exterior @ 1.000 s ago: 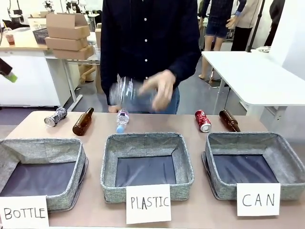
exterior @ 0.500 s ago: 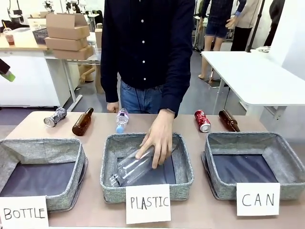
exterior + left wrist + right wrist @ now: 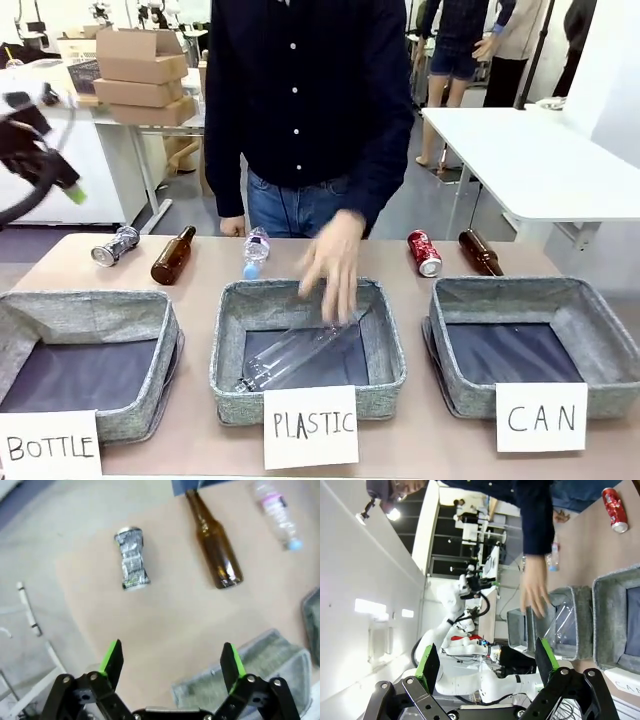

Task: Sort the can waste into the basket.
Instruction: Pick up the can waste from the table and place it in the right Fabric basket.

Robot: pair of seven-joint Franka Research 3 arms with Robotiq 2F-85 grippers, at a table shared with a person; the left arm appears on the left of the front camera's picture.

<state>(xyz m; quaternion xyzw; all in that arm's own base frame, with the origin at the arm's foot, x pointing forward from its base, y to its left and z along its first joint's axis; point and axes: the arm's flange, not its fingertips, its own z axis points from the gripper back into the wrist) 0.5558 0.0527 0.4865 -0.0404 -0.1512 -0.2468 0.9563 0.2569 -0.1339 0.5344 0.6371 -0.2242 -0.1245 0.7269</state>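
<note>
Person's hand [image 3: 332, 262], smeared by motion blur

We see our left gripper [image 3: 171, 655] at the bottom of the frame, its green-padded fingers spread wide with nothing between them. Above it on the tan table [image 3: 165, 620] lie a crumpled silver can [image 3: 131, 565] at upper left, a brown glass bottle [image 3: 215, 555] right of it, and a clear plastic bottle [image 3: 276, 512] at upper right. A grey woven basket [image 3: 250, 665] corner shows at lower right.
</note>
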